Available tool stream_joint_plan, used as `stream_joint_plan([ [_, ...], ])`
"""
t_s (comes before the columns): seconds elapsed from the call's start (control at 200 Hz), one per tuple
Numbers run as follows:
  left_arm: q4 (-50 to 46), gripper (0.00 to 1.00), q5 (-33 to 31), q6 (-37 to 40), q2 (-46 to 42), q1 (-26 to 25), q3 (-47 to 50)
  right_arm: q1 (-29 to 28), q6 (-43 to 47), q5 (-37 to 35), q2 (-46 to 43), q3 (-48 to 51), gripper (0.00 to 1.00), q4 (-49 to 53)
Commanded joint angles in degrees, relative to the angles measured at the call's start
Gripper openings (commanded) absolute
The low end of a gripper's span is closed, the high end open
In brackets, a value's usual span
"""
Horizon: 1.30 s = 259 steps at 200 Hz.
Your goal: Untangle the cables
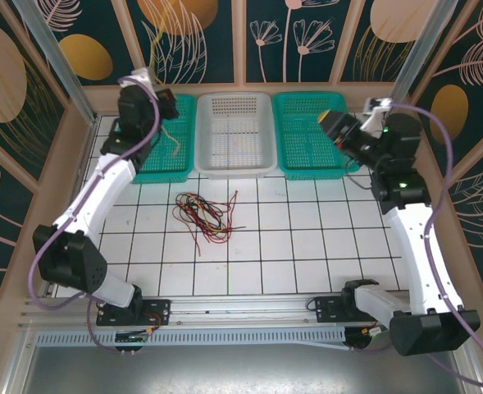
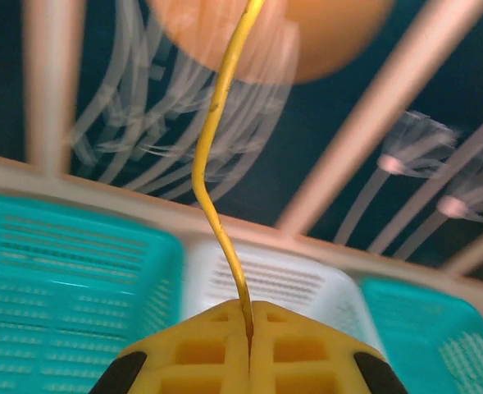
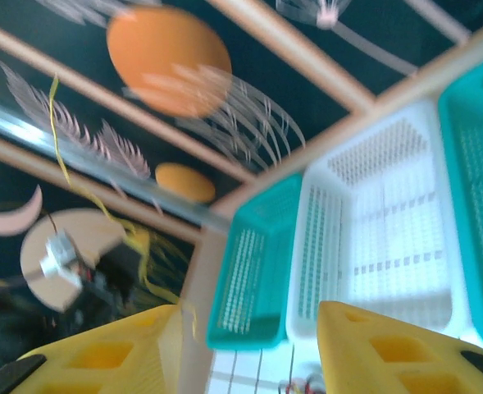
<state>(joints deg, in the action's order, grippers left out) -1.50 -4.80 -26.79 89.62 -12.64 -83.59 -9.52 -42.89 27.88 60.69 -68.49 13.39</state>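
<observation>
Tangle of thin red and black wires point(image 1: 204, 215) was seen on the white tiled table point(image 1: 307, 238). One thin yellow wire point(image 2: 216, 164) was pinched in the left gripper point(image 2: 249, 308); the right gripper point(image 3: 249, 316) was spread, empty. Behind, one white plastic basket point(image 1: 233, 171) was flanked by two teal plastic baskets point(image 1: 307, 171).
</observation>
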Motion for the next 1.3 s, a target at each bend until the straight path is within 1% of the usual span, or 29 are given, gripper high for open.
stream_joint_plan([
  [0.0, -5.94, 0.00, -2.28, -1.41, 6.15, 3.03, -3.60, -5.68, 1.88, -6.12, -2.16, 2.91, 0.46, -0.54],
  [0.07, -4.81, 0.00, -2.88, -0.38, 8.19, 4.00, -4.67, -9.12, 1.90, -8.50, -2.41, 4.80, 0.46, -1.10],
  [0.12, -4.94, 0.00, -4.44, 0.52, 11.52, 4.27, -5.69, -10.96, 1.61, -9.58, -2.44, 5.85, 0.46, -1.66],
  [0.265, -6.32, 0.00, -7.85, 1.12, 16.81, 5.17, -7.72, -14.57, 1.32, -11.62, -1.63, 7.70, 0.45, -1.80],
  [0.485, -5.98, 0.00, -10.63, 1.50, 22.41, 5.52, -8.59, -16.51, 1.11, -12.85, -0.82, 9.15, 0.45, -2.20],
  [0.501, -6.05, 0.04, -10.71, 1.67, 22.72, 5.53, -8.67, -16.50, 1.10, -12.85, -0.83, 9.22, 0.45, -2.21],
  [0.576, -6.25, 0.34, -11.11, 1.78, 23.81, 5.53, -8.49, -16.52, 1.01, -13.01, -0.67, 9.69, 0.45, -2.02],
  [0.601, -6.00, 0.41, -11.19, 1.65, 23.77, 5.53, -8.08, -16.57, 1.14, -13.07, -0.65, 9.74, 0.45, -1.97],
  [0.661, -5.10, 0.50, -11.11, 1.56, 23.55, 5.53, -6.74, -16.59, 1.30, -13.36, -0.56, 9.83, 0.45, -1.72],
  [0.751, -4.26, 0.61, -11.12, 1.48, 23.10, 5.53, -5.39, -16.59, 1.35, -13.64, -0.39, 10.00, 0.45, -1.70],
  [0.801, -4.54, 0.64, -11.21, 1.45, 22.92, 5.53, -5.36, -16.79, 1.48, -13.66, -0.09, 10.11, 0.45, -1.79],
  [0.886, -4.15, 0.66, -11.20, 1.64, 21.20, 5.55, -4.60, -17.53, 2.20, -14.52, 0.90, 9.79, 0.45, -1.02],
  [1.046, -4.76, 0.66, -11.90, 0.33, 15.53, 5.53, -2.23, -21.50, 4.70, -19.24, 4.58, 8.76, 0.43, 1.60],
  [1.056, -4.86, 0.66, -11.90, 0.22, 15.11, 5.53, -1.96, -22.41, 4.80, -19.50, 4.85, 8.73, 0.43, 1.57],
  [1.131, -5.34, 0.67, -10.67, -0.47, 11.51, 5.53, 0.68, -25.17, 5.25, -21.07, 6.80, 8.84, 0.43, 1.32],
  [1.291, -5.51, 0.67, -7.29, -2.28, 2.93, 5.53, 8.46, -28.71, 5.43, -22.73, 10.67, 9.25, 0.42, -0.17],
])
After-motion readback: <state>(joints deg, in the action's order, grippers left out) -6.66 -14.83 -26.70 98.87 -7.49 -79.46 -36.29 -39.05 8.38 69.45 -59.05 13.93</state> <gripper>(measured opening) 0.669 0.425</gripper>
